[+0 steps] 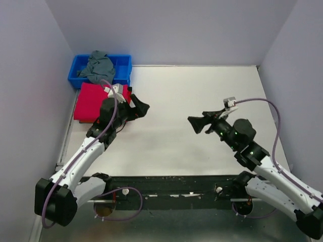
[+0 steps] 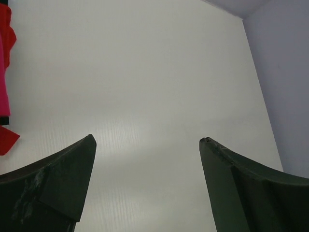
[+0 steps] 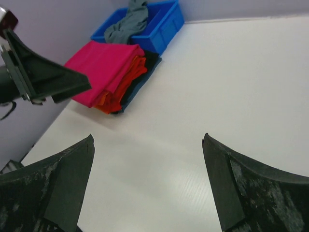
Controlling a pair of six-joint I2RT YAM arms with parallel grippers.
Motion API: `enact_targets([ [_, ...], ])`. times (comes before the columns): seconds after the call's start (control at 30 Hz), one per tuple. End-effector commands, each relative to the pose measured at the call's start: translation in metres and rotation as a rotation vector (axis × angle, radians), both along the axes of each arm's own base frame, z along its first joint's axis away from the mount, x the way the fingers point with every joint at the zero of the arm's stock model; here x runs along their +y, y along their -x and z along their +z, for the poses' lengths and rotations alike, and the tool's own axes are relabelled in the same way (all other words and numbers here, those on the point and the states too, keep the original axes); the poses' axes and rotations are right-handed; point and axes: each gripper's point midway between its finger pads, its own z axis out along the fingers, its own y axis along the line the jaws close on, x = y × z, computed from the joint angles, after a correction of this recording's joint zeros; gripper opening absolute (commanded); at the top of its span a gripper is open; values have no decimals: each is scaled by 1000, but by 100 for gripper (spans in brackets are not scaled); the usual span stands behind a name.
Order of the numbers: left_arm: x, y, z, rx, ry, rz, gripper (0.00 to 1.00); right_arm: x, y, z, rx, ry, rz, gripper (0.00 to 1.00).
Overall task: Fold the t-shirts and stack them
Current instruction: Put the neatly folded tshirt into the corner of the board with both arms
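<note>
A stack of folded t-shirts [image 1: 91, 101], pink-red on top with orange, black and blue layers below, lies at the table's left edge; it also shows in the right wrist view [image 3: 108, 72]. A crumpled grey t-shirt [image 1: 97, 65] sits in the blue bin [image 1: 123, 68]. My left gripper [image 1: 140, 108] is open and empty, just right of the stack, over bare table [image 2: 147, 140]. My right gripper [image 1: 198, 123] is open and empty over the table's middle right, pointing left [image 3: 147, 140].
The white table [image 1: 192, 96] is walled on the left, back and right by lilac panels. The blue bin stands in the back left corner [image 3: 159, 26]. The left gripper's finger shows in the right wrist view [image 3: 46, 77].
</note>
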Motion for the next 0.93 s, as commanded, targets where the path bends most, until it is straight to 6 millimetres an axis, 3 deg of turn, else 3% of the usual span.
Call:
enact_targets([
  [0.0,-21,19,-16,-167,5,-39,99,-54,11,-30,-48,56,-188,100],
  [0.13,-36,40,-45,-219,-66,-123,99,-86,19,-53,-48,32,-314,100],
  [0.27,-44,52,-58,-288,-121,-178,99,-99,22,-75,-55,8,-362,100],
  [0.5,-66,60,-51,-305,-75,-288,99,-94,18,-84,-38,38,-355,100],
  [0.9,-65,64,-44,-319,-63,-288,99,-90,16,-90,-18,61,-341,99],
])
